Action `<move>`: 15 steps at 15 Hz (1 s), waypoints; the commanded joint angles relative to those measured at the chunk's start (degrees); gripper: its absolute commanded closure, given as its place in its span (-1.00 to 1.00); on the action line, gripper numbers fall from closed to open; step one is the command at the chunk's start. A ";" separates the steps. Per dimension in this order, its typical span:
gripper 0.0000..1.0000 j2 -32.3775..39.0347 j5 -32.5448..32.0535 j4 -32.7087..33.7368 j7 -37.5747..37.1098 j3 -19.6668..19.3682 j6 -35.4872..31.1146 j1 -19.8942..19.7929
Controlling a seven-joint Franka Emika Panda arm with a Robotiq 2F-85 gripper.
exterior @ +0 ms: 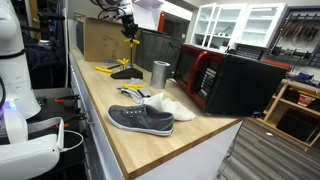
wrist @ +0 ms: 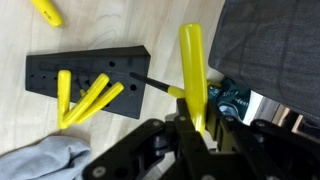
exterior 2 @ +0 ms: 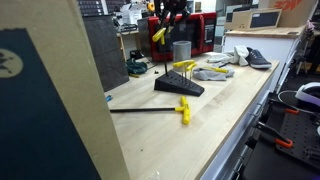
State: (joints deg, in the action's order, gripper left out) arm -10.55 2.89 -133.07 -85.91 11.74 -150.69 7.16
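Note:
My gripper is shut on a yellow-handled hex key, whose handle sticks out past the fingers. In both exterior views the gripper hangs high above a black tool block with the yellow tool in it. In the wrist view the block lies below and to the left, and several yellow-handled tools lean in its holes. Another yellow-handled hex key lies on the wooden counter in front of the block.
A metal cup stands beside the block, with a red and black microwave behind it. A grey shoe and a white cloth lie nearer the counter's end. A cardboard box stands at the back.

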 commanded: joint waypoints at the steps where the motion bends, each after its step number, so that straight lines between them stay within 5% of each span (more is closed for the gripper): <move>1: 0.89 -3.20 -2.13 -2.72 -2.16 0.50 1.03 -1.70; 15: 0.89 -1.88 5.16 -5.61 -0.03 -0.55 -7.57 -1.95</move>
State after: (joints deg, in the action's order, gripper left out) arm -11.66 5.04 -137.92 -85.99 11.39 -155.55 4.35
